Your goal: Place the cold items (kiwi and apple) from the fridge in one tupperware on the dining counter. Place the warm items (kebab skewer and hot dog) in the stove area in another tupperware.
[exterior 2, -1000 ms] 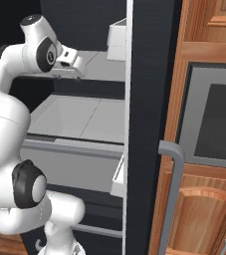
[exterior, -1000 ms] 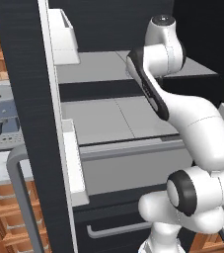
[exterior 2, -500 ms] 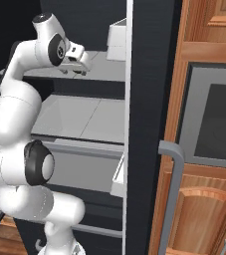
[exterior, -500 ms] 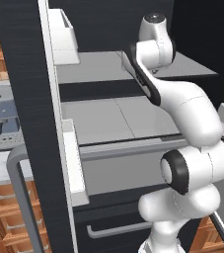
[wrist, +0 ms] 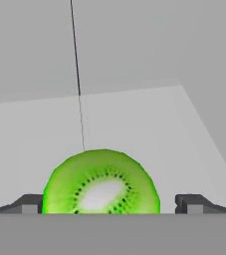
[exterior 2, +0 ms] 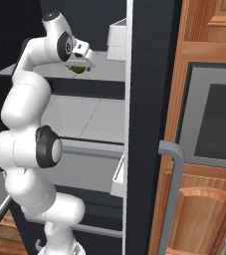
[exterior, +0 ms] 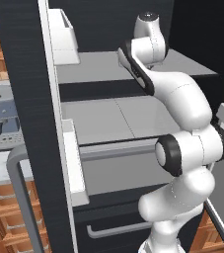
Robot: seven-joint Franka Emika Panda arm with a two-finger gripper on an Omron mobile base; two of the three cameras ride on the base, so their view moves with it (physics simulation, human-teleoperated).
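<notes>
A: What is being shown at the open black fridge (exterior: 22,99)?

B: The white jointed arm (exterior: 182,99) is being reached up to the upper grey fridge shelf (exterior: 93,74), seen from both base cameras. In the right base view, the two-finger gripper (exterior 2: 84,62) is being held just above that shelf, with a small brownish-green item, the kiwi (exterior 2: 76,68), being seen directly beneath it.

A: And from the hand camera?

B: The bright green halved kiwi with a pale core and black seeds (wrist: 101,182) is being shown with its cut face towards the camera. It is being rested on the pale grey shelf floor, with the seam of the shelf running away behind it. The dark fingertips (wrist: 194,203) are being held far apart, one at each side of the fruit, and a gap is being left only between the right tip and the fruit. Nothing is being gripped; the jaws are being kept wide.

A: What else is being seen?

B: A white door bin (exterior: 64,37) is being shown at the top of the fridge door in the left base view. A grey coffee machine (exterior: 2,118) is being stood on the pale counter to the left. In the right base view, a built-in oven with a dark glass window (exterior 2: 214,119) is being framed by brown wooden cabinets (exterior 2: 199,209).
</notes>
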